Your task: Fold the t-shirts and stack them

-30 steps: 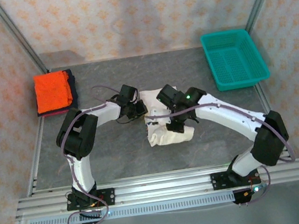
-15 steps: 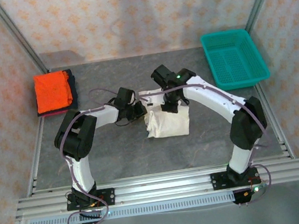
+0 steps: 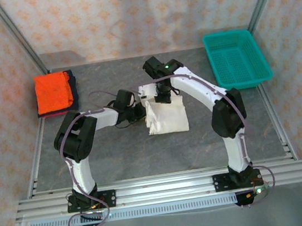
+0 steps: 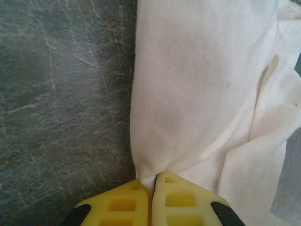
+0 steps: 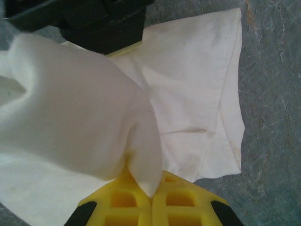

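Starting nearest the arm bases: bare grey worktop (image 3: 118, 157), and just beyond it, in the middle, the white t-shirt (image 3: 169, 120) lies folded into a rough rectangle, well back from the near edge.

The left gripper (image 3: 138, 112) is in low from the left side, right against the shirt's left edge near its far-left corner. From its wrist, the yellow fingers (image 4: 124, 205) are pressed tight together with a pinch of white cloth caught between the tips. A thick folded edge runs straight away from them, with grey worktop to the left and looser layers spilling off to the right. That is a firm clamp on the shirt.

A little farther back, the right gripper (image 3: 165, 96) reaches over to the shirt's far edge. In its own wrist view the jaws are clenched on the cloth too: a fold is drawn up into a peak that ends between the fingertips, while the rest of the shirt lies flat on the worktop underneath.

In the far-left corner the orange t-shirt (image 3: 52, 91) sits folded on top of the navy t-shirt (image 3: 71, 79), well apart from both grippers. In the far-right corner stands the teal basket (image 3: 244, 84).
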Robot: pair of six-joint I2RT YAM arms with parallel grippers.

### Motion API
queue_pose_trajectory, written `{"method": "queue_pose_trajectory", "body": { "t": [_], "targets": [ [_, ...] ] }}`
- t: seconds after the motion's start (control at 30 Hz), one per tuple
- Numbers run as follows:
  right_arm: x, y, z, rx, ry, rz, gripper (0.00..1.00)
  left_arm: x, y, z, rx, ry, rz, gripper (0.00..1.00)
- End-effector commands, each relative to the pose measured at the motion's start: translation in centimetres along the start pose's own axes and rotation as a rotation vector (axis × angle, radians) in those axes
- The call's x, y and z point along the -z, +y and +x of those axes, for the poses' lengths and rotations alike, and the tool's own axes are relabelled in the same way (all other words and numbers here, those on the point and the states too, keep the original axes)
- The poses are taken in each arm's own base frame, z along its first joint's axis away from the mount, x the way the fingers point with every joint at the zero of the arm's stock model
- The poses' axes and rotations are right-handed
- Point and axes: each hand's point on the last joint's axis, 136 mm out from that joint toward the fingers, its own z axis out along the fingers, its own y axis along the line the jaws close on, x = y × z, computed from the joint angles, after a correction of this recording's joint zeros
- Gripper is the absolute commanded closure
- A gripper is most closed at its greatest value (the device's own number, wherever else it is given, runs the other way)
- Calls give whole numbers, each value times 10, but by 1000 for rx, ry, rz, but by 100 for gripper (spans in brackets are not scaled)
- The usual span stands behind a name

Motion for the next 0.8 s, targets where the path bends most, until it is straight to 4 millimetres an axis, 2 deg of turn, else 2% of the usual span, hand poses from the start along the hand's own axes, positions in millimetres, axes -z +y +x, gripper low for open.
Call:
{"method": "queue_pose_trajectory", "body": {
  "t": [0.0,0.43,0.77],
  "targets": [
    [-1,-15,5,25,38,15,100,-4,60,44,89,130,-182,97],
    [-27,-48,1,24,99,44,100,-3,69,47,103,134,-200,99],
    [-51,-67,-12,-4,66,101,100,-3,71,47,104,132,-201,99]
  ]
}}
